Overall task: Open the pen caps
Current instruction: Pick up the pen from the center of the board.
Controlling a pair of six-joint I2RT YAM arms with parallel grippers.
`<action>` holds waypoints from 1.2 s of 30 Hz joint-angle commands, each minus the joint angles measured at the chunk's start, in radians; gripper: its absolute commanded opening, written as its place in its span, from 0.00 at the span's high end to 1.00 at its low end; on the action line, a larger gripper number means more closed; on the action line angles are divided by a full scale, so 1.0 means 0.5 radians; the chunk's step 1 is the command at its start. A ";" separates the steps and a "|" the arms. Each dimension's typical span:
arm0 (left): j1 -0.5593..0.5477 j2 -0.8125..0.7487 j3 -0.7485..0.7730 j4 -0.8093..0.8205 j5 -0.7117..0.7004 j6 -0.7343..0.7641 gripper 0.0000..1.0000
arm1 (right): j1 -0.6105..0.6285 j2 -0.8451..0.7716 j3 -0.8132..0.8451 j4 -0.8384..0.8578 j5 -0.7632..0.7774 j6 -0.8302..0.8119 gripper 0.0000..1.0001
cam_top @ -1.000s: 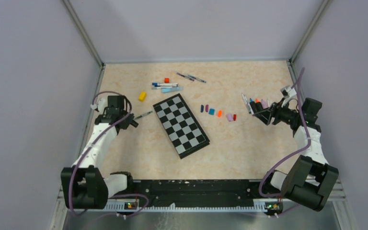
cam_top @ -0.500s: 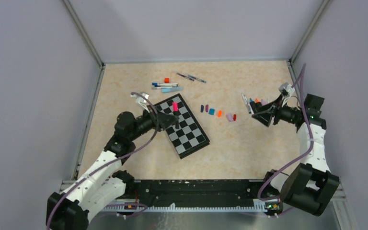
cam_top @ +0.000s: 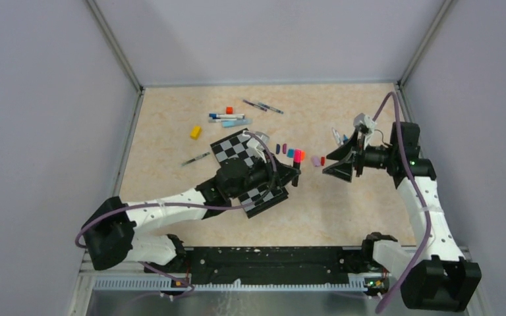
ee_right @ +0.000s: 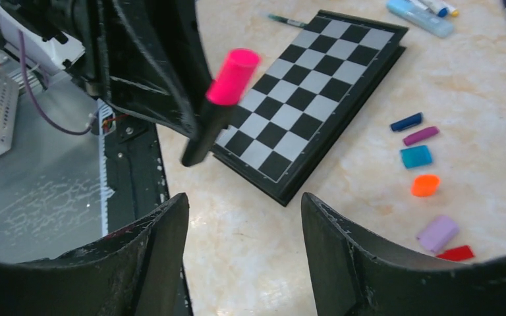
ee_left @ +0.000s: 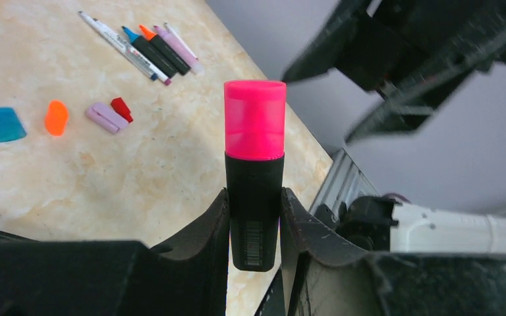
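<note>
I had the left gripper (ee_left: pixel 254 197) clenched on a black plastic highlighter (ee_left: pixel 255 172), which stood upright in the centre of the left wrist frame. Its stubby pink cap (ee_left: pixel 255 118) was seated on top, above the jaws. The right gripper (ee_right: pixel 244 214) was released, its jaws spread wide at the bottom of its own frame. It faced the capped end from a short way off, not touching it.

In the right wrist frame a black-and-silver folding chessboard (ee_right: pixel 316 72) lay behind the highlighter. Down the right of that frame ran a row of loose caps on the beige marbled table (cam_top: pixel 342 210): a dark blue cap (ee_right: pixel 406 122), purple cap (ee_right: pixel 421 135), teal cap (ee_right: pixel 416 157), orange cap (ee_right: pixel 425 185), lilac cap (ee_right: pixel 437 233) and red cap (ee_right: pixel 454 253). A cluster of uncapped pens (ee_left: pixel 151 49) sat at the upper left of the left wrist frame. From above, a yellow block (cam_top: pixel 196 132) and a small orange-red cube (cam_top: pixel 229 110) lay toward the upper left of the table.

The highlighter barrel carried a barcode (ee_left: pixel 254 234); I could not read any lettering.
</note>
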 commanded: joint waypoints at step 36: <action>-0.485 0.616 0.735 -0.493 -1.453 -0.938 1.00 | 0.599 0.193 -0.252 0.857 0.536 0.952 1.00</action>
